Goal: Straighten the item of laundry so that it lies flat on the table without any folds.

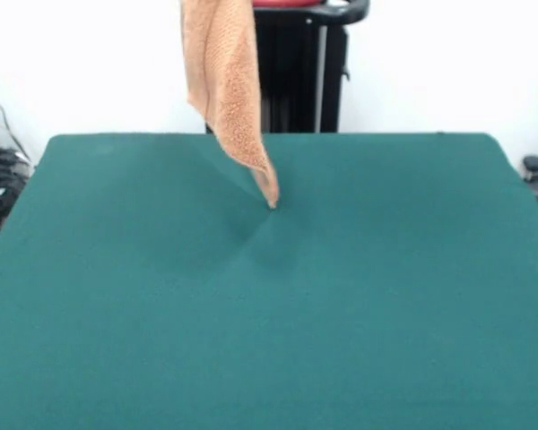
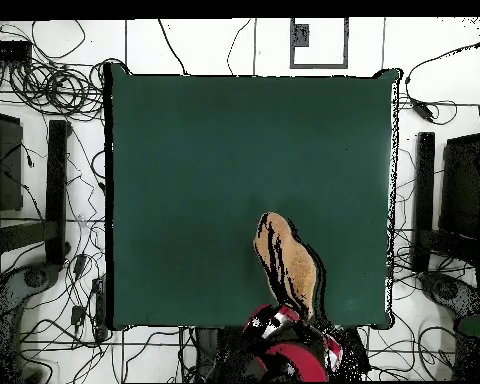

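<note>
Gripper (image 2: 280, 322) near table (image 2: 184, 150) edge, towel (image 1: 229, 85) dangling

Front view: upper end of the towel (image 1: 222, 81) cut off by the top edge, so my grip on it lies out of frame. My gripper is not visible there. Pedestal (image 1: 300, 76) partly hidden behind the hanging towel. Table (image 1: 269, 340) near side cut off by the bottom edge.

Overhead view: my arm (image 2: 284, 350) covers the towel's (image 2: 289, 262) upper end; my gripper is visible. Stripes and tag too small to tell.
</note>
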{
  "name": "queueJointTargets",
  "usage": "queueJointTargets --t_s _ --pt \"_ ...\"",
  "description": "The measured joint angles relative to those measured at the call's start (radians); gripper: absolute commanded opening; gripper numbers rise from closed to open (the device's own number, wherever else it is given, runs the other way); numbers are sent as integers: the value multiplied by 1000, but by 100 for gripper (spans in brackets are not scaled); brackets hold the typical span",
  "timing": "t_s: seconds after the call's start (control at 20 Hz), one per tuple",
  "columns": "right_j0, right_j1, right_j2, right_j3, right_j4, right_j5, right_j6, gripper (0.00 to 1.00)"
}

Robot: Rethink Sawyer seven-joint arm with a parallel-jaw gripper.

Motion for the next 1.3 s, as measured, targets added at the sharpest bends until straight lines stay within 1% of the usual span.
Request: queueJointTargets --t_s 0.65,0.9,1.3 --pt "-66 -34 11 168 7 -205 0 0" --pt "-94 -41 18 193 7 -242 0 0" --pt "-114 -54 19 200 1 -247 0 0"
